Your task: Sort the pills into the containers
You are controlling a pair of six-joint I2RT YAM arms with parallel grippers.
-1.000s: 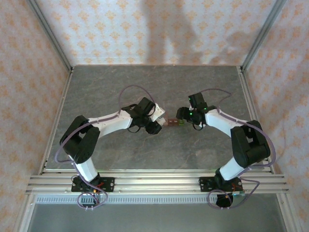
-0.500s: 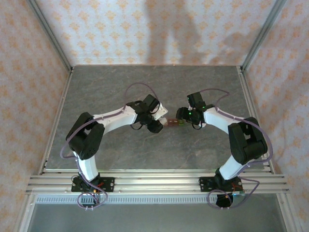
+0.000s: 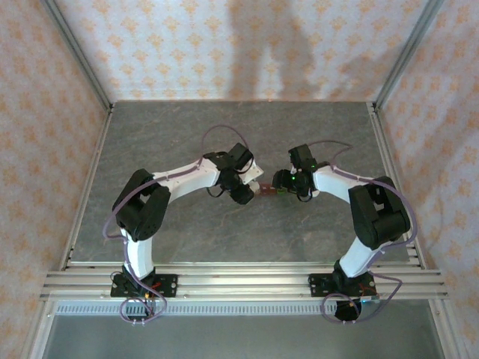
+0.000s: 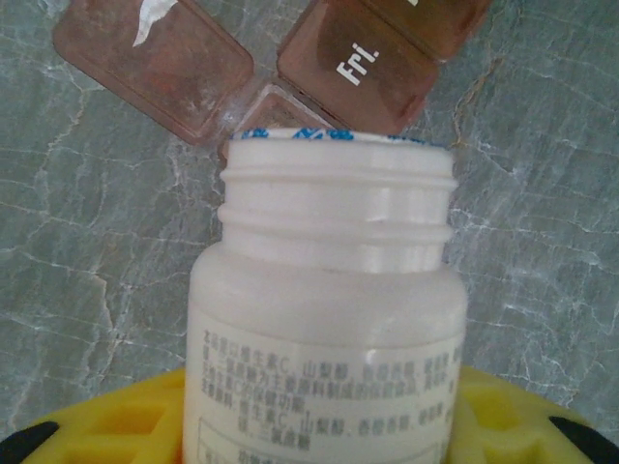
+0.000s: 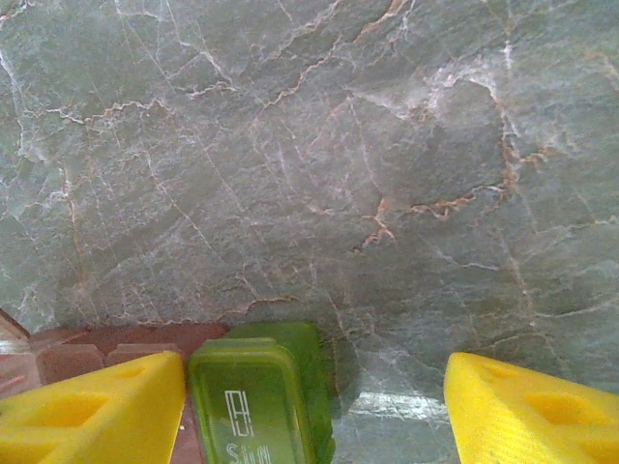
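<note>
white plastic bottle (image 4: pixel 329 319), one only, sits clamped in my left gripper (image 3: pixel 243 187), tipped so its open mouth points at the containers (image 3: pixel 267 190) just ahead. that strip is a single piece of at least four cells, one green and the rest red-brown. its long axis runs across the table (image 3: pixel 172 134) from one gripper to the other. the left arm is nearer the red-brown end: from its wrist the mouth overlaps what looks like an open red-brown cell (image 4: pixel 276 108), lid (image 4: pixel 155 58) thrown back, beside the shut lid marked fri (image 4: pixel 372 63). my right gripper (image 5: pixel 317 387) stands open, the green cell (image 5: pixel 256 406) between its fingers, close against one. the blue-flecked bits at the mouth i cannot count.
</note>
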